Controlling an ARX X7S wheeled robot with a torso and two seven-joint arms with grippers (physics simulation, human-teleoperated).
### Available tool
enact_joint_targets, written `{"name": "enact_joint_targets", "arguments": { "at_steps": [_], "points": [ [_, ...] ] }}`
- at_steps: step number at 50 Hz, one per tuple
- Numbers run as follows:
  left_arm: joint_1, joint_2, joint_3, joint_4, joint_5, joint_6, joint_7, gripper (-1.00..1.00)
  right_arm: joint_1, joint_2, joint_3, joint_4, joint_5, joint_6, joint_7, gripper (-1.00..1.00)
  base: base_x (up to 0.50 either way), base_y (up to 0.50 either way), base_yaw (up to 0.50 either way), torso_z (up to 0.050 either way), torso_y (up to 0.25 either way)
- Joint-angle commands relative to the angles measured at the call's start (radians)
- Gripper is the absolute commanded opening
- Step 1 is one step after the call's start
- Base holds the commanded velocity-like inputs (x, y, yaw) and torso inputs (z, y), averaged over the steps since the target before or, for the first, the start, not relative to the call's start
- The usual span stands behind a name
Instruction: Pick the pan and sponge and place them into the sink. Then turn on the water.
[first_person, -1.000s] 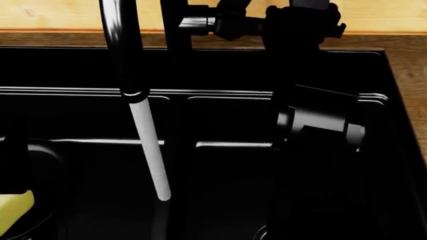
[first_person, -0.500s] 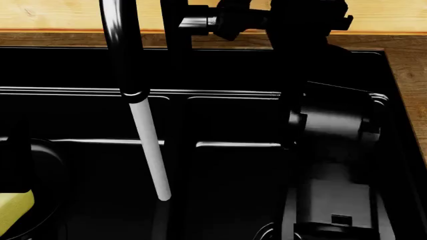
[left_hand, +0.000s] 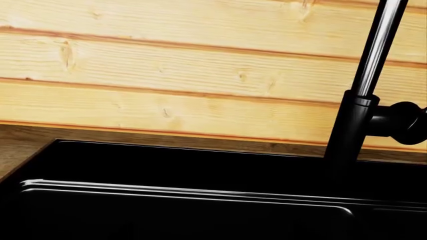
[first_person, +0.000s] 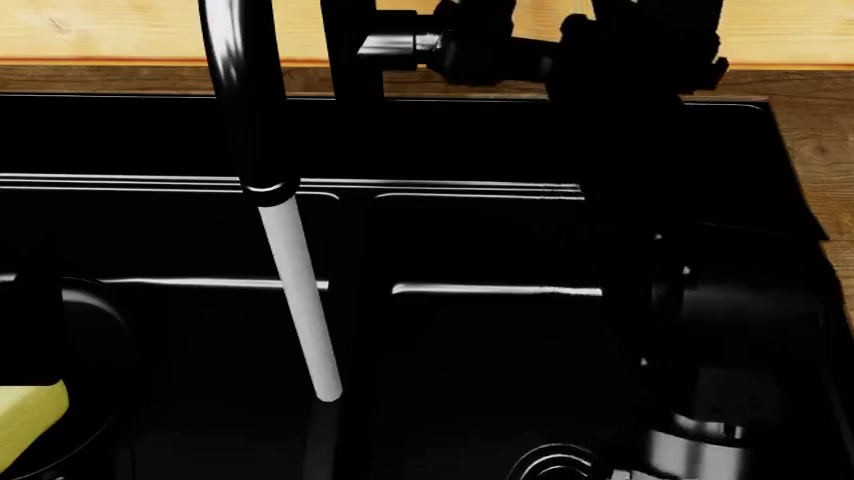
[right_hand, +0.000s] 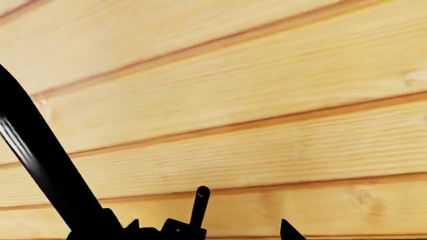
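The black double-basin sink (first_person: 441, 190) fills the head view. From the spout of its curved faucet (first_person: 240, 90) a white stream of water (first_person: 302, 300) runs down into the sink. At the lower left the pale yellow sponge (first_person: 30, 420) lies inside the dark round pan (first_person: 114, 340), which is mostly cut off by the frame edge. My right gripper (first_person: 501, 50) is up at the faucet's side lever (first_person: 400, 45). In the right wrist view its fingertips (right_hand: 287, 230) stand apart, with the thin lever (right_hand: 200, 202) between them. The left gripper's jaws are lost in black.
A wooden plank wall (left_hand: 167, 75) runs behind the sink, and a wooden counter (first_person: 821, 150) borders it on the right. My right forearm (first_person: 721, 330) hangs over the right basin, above its ringed drain (first_person: 554, 465). The faucet stem (left_hand: 353, 125) shows in the left wrist view.
My right forearm has swung to the right and lower over the right basin, and the gripper at the lever has shifted slightly right. The water keeps running; the sponge has not moved.
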Motion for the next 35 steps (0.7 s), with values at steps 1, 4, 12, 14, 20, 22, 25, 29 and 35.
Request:
{"name": "enact_joint_targets", "arguments": {
  "at_steps": [1, 4, 12, 14, 20, 22, 25, 29, 35],
  "points": [
    [-0.003, 0.001, -0.004, 0.004, -0.001, -0.007, -0.004, 1.0, -0.124, 0.056, -0.001, -0.33, 0.085, 0.219, 0.023, 1.0, 0.0, 0.0, 0.0, 0.0, 0.0],
    [-0.01, 0.008, -0.004, 0.007, 0.0, -0.016, -0.007, 1.0, -0.172, 0.085, 0.0, -0.447, 0.102, 0.294, 0.04, 1.0, 0.0, 0.0, 0.0, 0.0, 0.0],
    [-0.036, 0.011, -0.011, 0.016, -0.012, -0.046, -0.009, 1.0, -0.228, 0.142, 0.033, -0.634, 0.146, 0.415, 0.057, 1.0, 0.0, 0.0, 0.0, 0.0, 0.0],
    [-0.045, 0.001, -0.018, 0.021, -0.034, -0.051, -0.006, 1.0, -0.232, 0.154, 0.044, -0.678, 0.158, 0.444, 0.061, 1.0, 0.0, 0.0, 0.0, 0.0, 0.0],
    [-0.068, -0.012, -0.036, 0.022, -0.107, -0.062, 0.008, 1.0, -0.255, 0.194, 0.056, -0.775, 0.179, 0.51, 0.069, 1.0, 0.0, 0.0, 0.0, 0.0, 0.0],
    [-0.075, -0.016, -0.039, 0.024, -0.119, -0.069, 0.011, 1.0, -0.264, 0.212, 0.061, -0.806, 0.187, 0.534, 0.068, 1.0, 0.0, 0.0, 0.0, 0.0, 0.0],
    [-0.096, -0.028, -0.048, 0.036, -0.136, -0.087, 0.013, 1.0, -0.278, 0.241, 0.068, -0.859, 0.203, 0.589, 0.071, 1.0, 0.0, 0.0, 0.0, 0.0, 0.0],
    [-0.134, -0.038, -0.054, 0.045, -0.157, -0.134, 0.025, 1.0, -0.279, 0.255, 0.099, -0.915, 0.222, 0.651, 0.082, 1.0, 0.0, 0.0, 0.0, 0.0, 0.0],
    [-0.177, -0.069, -0.064, 0.05, -0.204, -0.191, 0.051, 1.0, -0.259, 0.286, 0.173, -0.987, 0.25, 0.735, 0.093, 1.0, 0.0, 0.0, 0.0, 0.0, 0.0]
  ]
}}
